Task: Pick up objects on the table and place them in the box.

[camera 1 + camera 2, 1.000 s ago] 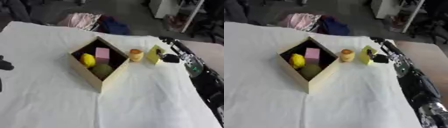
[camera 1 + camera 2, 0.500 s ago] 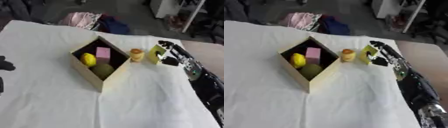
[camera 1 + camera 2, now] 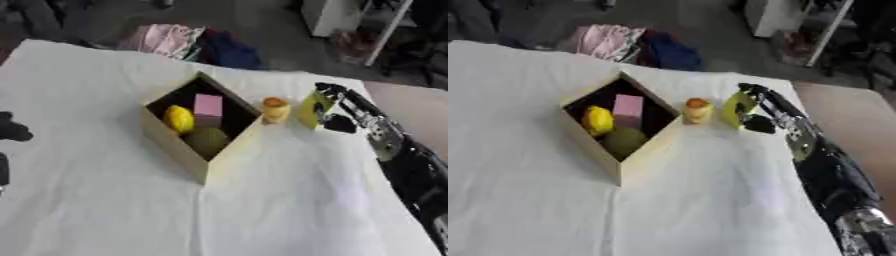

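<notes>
An open wooden box (image 3: 175, 145) stands cornerwise on the white cloth. Inside it lie a yellow fruit (image 3: 179, 118), a pink block (image 3: 207, 105) and a green round fruit (image 3: 207, 140). Just right of the box stands a small cream thing with an orange top (image 3: 276, 109). Beside that is an upright yellow-green object (image 3: 309, 108). My right hand (image 3: 339, 122) reaches in from the right, with its fingers curled over the object's top and far side and its thumb low beside it. My left hand (image 3: 12, 131) shows only as a dark shape at the left edge.
The white cloth (image 3: 289, 200) covers the table, with open room in front of and left of the box. Pink and blue clothes (image 3: 197, 42) lie on the floor past the far edge. A brown surface (image 3: 411, 107) borders the table on the right.
My right hand has closed in on the yellow-green object from the right, and its fingers now wrap round it. The box and its contents have not moved.
</notes>
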